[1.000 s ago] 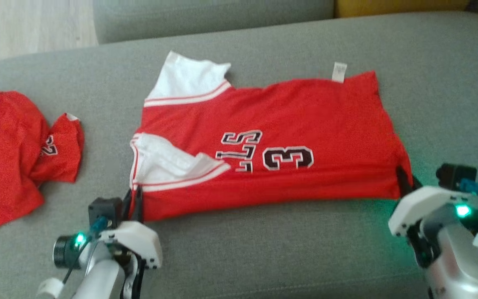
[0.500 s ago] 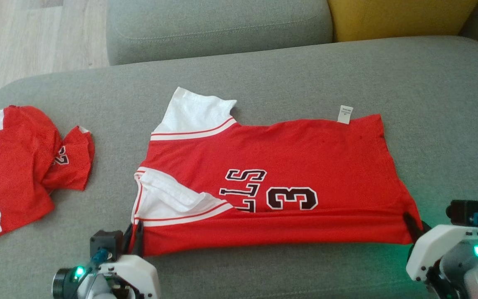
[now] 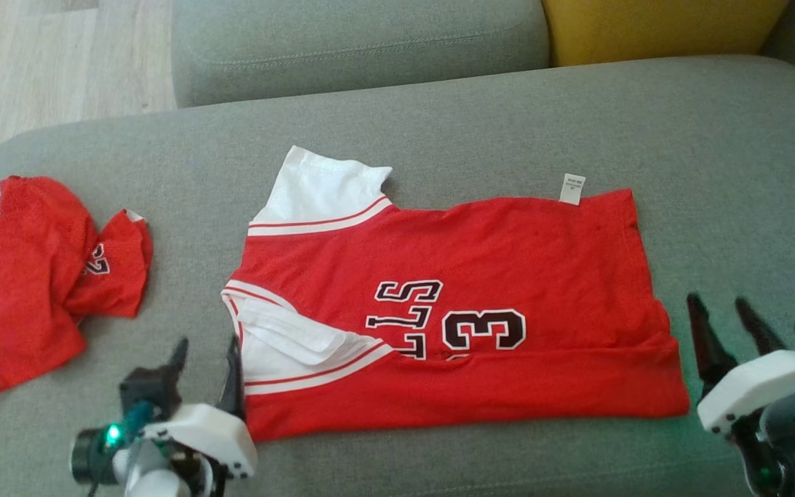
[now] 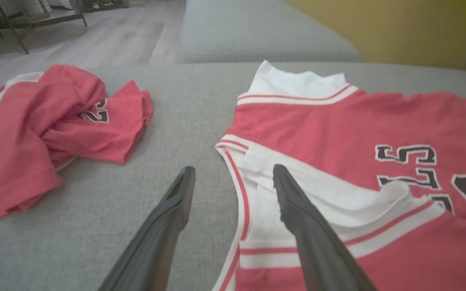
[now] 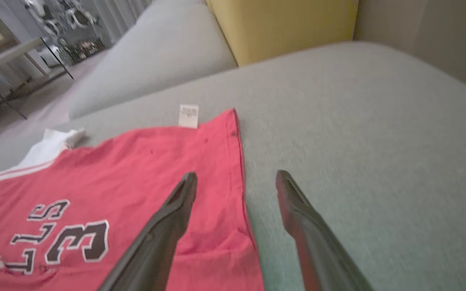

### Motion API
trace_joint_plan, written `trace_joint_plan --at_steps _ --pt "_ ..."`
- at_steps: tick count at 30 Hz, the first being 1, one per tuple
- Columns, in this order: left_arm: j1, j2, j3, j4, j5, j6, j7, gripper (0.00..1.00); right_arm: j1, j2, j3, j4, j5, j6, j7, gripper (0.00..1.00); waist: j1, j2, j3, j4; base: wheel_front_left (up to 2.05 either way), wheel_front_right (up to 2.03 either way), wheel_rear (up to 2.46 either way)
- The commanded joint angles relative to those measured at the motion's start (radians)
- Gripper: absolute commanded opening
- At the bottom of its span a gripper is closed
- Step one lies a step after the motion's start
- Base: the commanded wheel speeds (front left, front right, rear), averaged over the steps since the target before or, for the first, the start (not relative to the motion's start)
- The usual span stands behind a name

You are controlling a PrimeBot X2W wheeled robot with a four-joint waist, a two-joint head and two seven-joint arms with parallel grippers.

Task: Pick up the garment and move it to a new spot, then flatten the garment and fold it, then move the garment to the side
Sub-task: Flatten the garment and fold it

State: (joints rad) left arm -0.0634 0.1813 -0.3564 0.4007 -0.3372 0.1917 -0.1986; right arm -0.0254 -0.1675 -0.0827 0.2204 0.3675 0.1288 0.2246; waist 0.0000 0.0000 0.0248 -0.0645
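Illegible print on white label; crumpled red garment partly beyond left edge.

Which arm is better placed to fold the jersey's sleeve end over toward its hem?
Probably the left. The left gripper is open right at the jersey's white sleeve. The right gripper, also open, sits off beyond the hem.

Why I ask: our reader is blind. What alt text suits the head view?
A red jersey with white sleeves lies flat on a grey sofa, sleeves to the left. The left gripper and right gripper are open at its two near corners. A crumpled red garment lies far left.
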Motion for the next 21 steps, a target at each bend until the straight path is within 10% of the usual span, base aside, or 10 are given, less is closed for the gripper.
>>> trace_joint_plan --at_steps 1,13,21 --pt "-0.048 0.013 0.055 -0.061 -0.005 0.006 -0.035 1.0 -0.035 -0.003 0.012 -0.063 -0.013 0.002 -0.066 1.0 0.0 0.0 0.003 -0.001 0.0 0.0 0.0" --pt "-0.116 -0.034 0.127 -0.206 0.046 -0.04 -0.063 1.0 -0.128 0.017 0.066 -0.075 -0.125 0.002 -0.303 1.0 0.0 0.0 0.073 -0.046 0.0 0.0 0.0" --pt "-0.383 0.031 0.061 -0.056 0.056 -0.186 0.077 1.0 -0.26 0.024 0.122 -0.04 -0.184 0.002 -0.316 1.0 0.0 0.0 0.187 -0.104 0.0 0.0 0.0"
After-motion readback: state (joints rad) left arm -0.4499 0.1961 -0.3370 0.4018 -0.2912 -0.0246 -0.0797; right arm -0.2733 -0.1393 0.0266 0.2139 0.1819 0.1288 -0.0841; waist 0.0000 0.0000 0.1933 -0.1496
